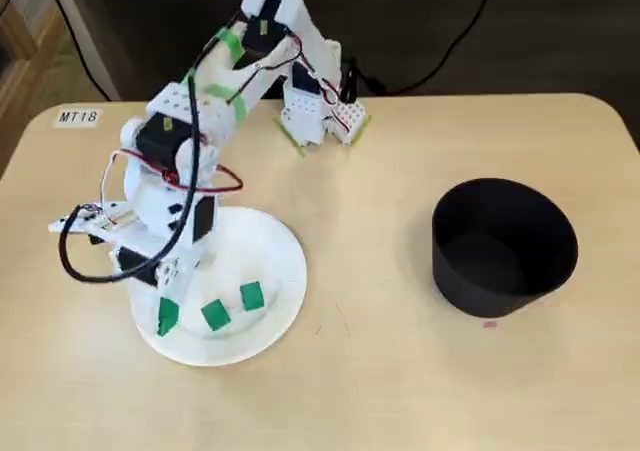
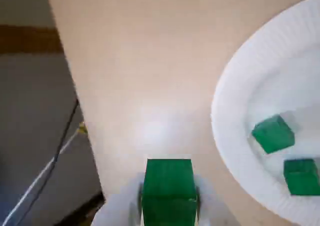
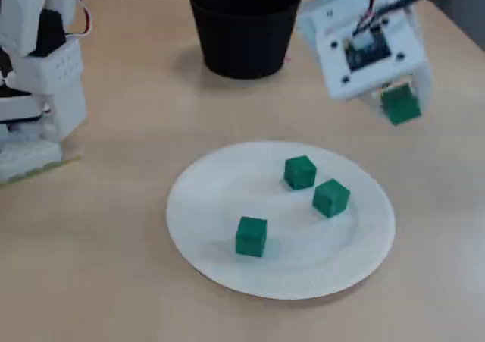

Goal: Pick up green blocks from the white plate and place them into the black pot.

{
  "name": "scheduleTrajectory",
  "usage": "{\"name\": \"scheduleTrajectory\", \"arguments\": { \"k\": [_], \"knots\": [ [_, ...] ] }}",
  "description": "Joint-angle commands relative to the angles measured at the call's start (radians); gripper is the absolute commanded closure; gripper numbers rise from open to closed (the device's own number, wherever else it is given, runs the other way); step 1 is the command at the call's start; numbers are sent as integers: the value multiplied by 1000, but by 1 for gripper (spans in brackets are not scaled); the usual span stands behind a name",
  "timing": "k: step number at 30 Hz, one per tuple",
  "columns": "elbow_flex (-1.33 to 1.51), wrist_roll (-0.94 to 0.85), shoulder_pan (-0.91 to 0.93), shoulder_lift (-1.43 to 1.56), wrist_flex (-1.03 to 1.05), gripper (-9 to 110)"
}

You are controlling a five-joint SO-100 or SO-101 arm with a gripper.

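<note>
One white plate (image 3: 204, 205) is seen in a fixed view with one black pot (image 3: 244, 31) at its twelve o'clock, one gripper (image 3: 400, 107) at two o'clock clamped on one held block (image 2: 169, 186) — three green blocks (image 3: 301, 172) (image 3: 331, 198) (image 3: 251, 236) are counted on the plate.

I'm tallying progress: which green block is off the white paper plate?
The green block clamped in the gripper, held clear beside the white paper plate; the other three green blocks lie on the plate.
</note>
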Motion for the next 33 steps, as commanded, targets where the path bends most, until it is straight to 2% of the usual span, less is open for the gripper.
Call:
{"name": "scheduleTrajectory", "arguments": {
  "k": [1,6,8,10,13,19,28,29,31,33],
  "knots": [
    [-38,-32,-97,186,83,104],
    [-28,17,-376,296,259,104],
    [34,61,-500,364,272,104],
    [221,132,-630,499,152,104],
    [583,239,-805,715,-137,104],
    [960,276,-1005,802,-442,104],
    [1045,264,-1035,713,-617,104],
    [1045,270,-1029,713,-615,99],
    [1045,229,-1026,719,-591,74],
    [1045,225,-1019,733,-563,65]
  ]
}}
